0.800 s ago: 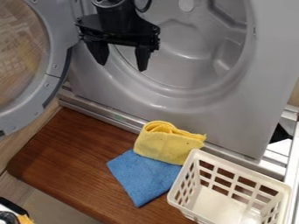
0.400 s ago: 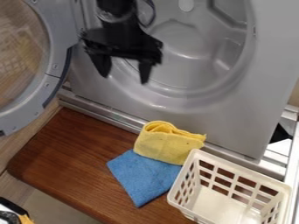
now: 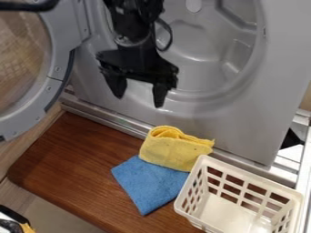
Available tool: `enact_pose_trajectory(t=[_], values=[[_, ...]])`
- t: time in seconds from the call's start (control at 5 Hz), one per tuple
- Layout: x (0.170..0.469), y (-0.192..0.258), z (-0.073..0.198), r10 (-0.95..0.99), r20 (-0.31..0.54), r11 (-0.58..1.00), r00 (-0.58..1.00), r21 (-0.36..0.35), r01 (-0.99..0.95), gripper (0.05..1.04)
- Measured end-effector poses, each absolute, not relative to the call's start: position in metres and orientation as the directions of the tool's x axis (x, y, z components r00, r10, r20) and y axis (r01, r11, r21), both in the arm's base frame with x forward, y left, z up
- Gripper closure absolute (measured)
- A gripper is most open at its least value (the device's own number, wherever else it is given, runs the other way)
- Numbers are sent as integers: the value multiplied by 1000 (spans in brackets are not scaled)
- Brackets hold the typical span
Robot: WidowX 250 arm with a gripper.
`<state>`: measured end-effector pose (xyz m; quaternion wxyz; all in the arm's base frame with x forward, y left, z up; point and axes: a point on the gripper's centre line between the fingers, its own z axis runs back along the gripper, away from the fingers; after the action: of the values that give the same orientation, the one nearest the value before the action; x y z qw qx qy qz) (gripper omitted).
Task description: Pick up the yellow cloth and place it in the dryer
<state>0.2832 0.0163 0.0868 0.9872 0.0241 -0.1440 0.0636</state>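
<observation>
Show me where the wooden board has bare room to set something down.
The wooden board is bare between the open door and the blue cloth. Crowded: the right side, where the yellow cloth overlaps the blue one beside the white basket.

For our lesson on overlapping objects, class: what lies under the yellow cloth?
The yellow cloth overlaps the upper part of the blue cloth. How far the blue continues underneath is covered, as is anything else there.
</observation>
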Motion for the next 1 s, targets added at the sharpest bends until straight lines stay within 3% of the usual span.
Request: enact_pose_trajectory(t=[0.2, 0.6, 1.0], values=[[284, 11, 70, -15, 241, 1000, 970, 23, 9, 84], [282, 10, 40, -70, 175, 997, 982, 5, 71, 84], [276, 3, 17, -110, 112, 994, 988, 36, 106, 84]])
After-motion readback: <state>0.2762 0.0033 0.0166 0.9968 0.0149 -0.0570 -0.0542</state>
